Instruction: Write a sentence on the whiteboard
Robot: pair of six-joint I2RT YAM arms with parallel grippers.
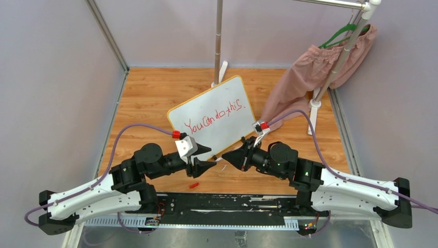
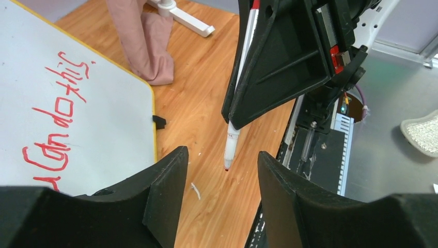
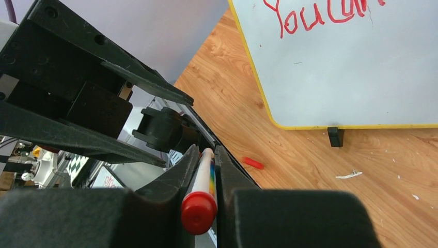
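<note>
- A small booth with pale lilac walls, floored by a wooden tabletop (image 1: 155, 98). At the back stands a clothes rack (image 1: 330, 72) with a pink garment (image 1: 304, 77) hanging down to the wood.
- The whiteboard (image 1: 214, 121) stands propped up on the wood, in the middle and turned at an angle. It has a thin yellow rim, rounded corners and small black clip feet.
- The sentence (image 1: 213, 116) runs across the board in red marker as one slanted line: "You can do this." It looks complete, full stop included.
- The two arms meet nose to nose in front of the board's near edge.
- The right gripper (image 3: 206, 173) has its fingers narrow, pinched on a white marker (image 2: 232, 139). The marker's red butt end shows between the fingers in the right wrist view; its red tip points towards the left gripper, well above the wood, uncapped.
- The left gripper (image 2: 222, 181) has its fingers partly spread with nothing between them, and the marker tip hangs near that gap.
- A small red cap (image 1: 194, 184) lies on the wood near the arm bases, apart from both grippers.
- Handling, as a judgement: the marker is light, stiff and smooth, so it could twist or slide in a loose pinch. Hold it across the barrel, clear of the wet tip.
- The board is probably light and rigid and may skate on its feet if pushed. Fresh ink would smear, so any touch belongs on the rim.
</note>
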